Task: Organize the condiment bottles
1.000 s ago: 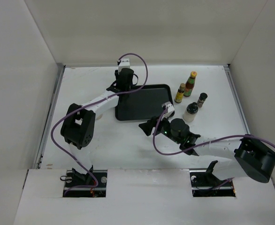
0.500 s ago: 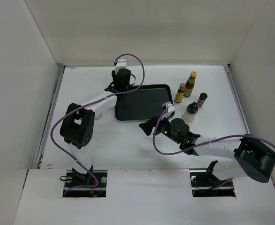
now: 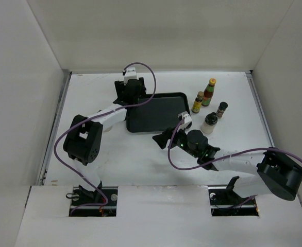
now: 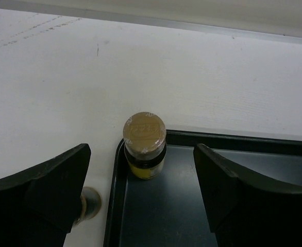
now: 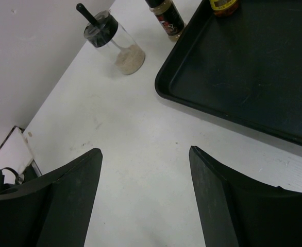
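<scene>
Left gripper (image 3: 126, 96) is spread wide, with fingers (image 4: 53, 188) either side of the yellow-labelled bottle (image 4: 145, 146) and touching it on neither side. The bottle stands upright inside the far-left corner of the black tray (image 3: 156, 117), tight to the rim. I read this as placement done and retreat pending (my judgement).

To do it well:
- Keep the jaws as wide as they are.
- Back off along the bottle's axis until the tips clear the tan cap.
- Only then swing away. Go sideways first and a finger clips the cap. The bottle is tall and narrow, so it will likely tip.

Right gripper (image 5: 145, 154) is also open and empty. It hovers over bare table (image 5: 130, 131) just off the tray's near-right corner.

On the table right of the tray:
- second yellow-labelled bottle (image 3: 198, 102)
- red bottle with green label (image 3: 208, 91)
- small dark jar (image 3: 221, 109)
- white shaker with black cap (image 3: 210, 123)

They stand close together, so come at each from above. The shaker is nearest the right arm; I'd take it first to open up the cluster.

In the way:
- the tray rim at every set-down
- the purple cable (image 3: 138, 64) looping over the left wrist
- a small round thing (image 4: 90, 202) on the table just outside the tray's left edge, half hidden by a finger. I can't tell what it is.
</scene>
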